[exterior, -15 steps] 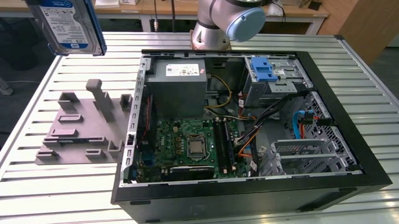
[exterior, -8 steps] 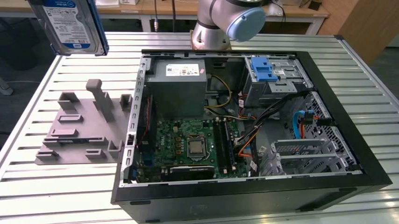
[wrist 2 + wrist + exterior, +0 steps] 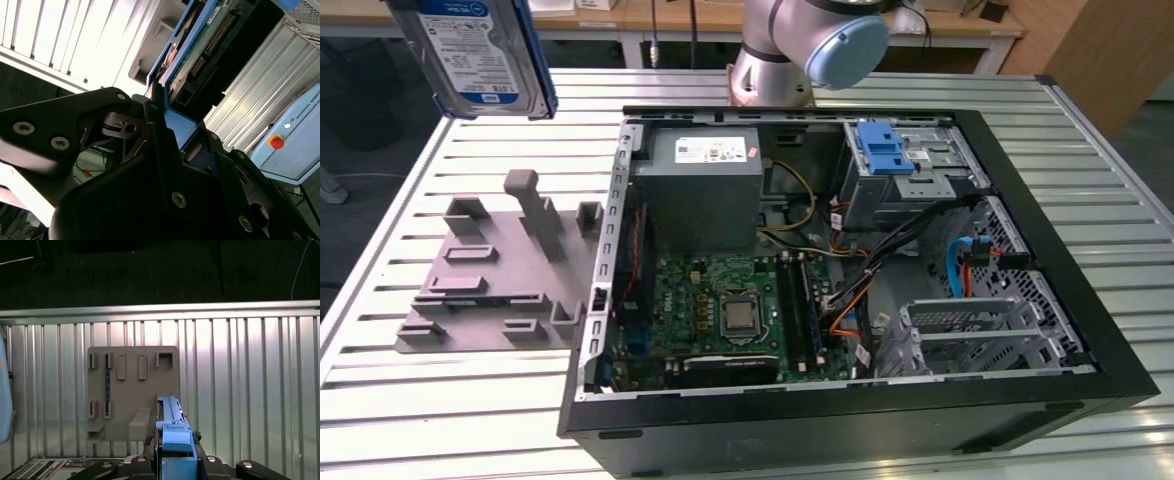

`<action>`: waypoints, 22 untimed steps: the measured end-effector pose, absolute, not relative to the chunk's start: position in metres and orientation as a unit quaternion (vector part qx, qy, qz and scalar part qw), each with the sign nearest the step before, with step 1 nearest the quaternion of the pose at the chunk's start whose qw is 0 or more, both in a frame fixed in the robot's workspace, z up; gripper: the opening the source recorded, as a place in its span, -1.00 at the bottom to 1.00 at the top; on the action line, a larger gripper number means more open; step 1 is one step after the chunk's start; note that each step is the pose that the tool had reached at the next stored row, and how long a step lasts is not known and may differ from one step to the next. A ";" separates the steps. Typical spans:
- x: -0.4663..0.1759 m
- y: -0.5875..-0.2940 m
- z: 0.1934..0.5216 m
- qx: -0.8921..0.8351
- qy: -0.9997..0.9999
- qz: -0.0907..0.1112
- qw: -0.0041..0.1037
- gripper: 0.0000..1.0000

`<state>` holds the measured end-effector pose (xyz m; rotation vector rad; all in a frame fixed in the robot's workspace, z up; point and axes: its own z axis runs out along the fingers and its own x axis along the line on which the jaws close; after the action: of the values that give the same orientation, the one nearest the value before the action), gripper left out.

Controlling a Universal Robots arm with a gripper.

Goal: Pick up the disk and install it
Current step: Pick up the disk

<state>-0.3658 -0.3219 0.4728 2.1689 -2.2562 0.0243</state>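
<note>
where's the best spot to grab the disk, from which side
Pinch the disk across its thin body at one short end, squeezing the two broad faces, coming in from that end. It is a flat slab with blue rails along the long edges, so the faces offer most contact. The gripper seems to hold it so.

Robotics lab or workshop. Evidence: slatted aluminium worktop (image 3: 454, 400) carrying an opened desktop computer case (image 3: 854, 425), a grey plastic fixture (image 3: 494, 290) and the robot arm's base (image 3: 767, 75). Wooden benches (image 3: 947, 25) stand behind the arm. Past the gripper (image 3: 172, 117), a control box (image 3: 297, 155) with red stop button (image 3: 276, 142).
</note>
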 end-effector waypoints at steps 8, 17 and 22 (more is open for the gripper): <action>-0.361 -0.322 0.473 0.693 -0.721 0.008 0.006 -0.27; -0.356 -0.322 0.473 0.693 -0.721 0.008 0.006 -0.27; -0.352 -0.322 0.473 0.693 -0.721 0.008 0.006 -0.27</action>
<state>-0.3515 -0.3218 0.4729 2.1689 -2.2562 0.0242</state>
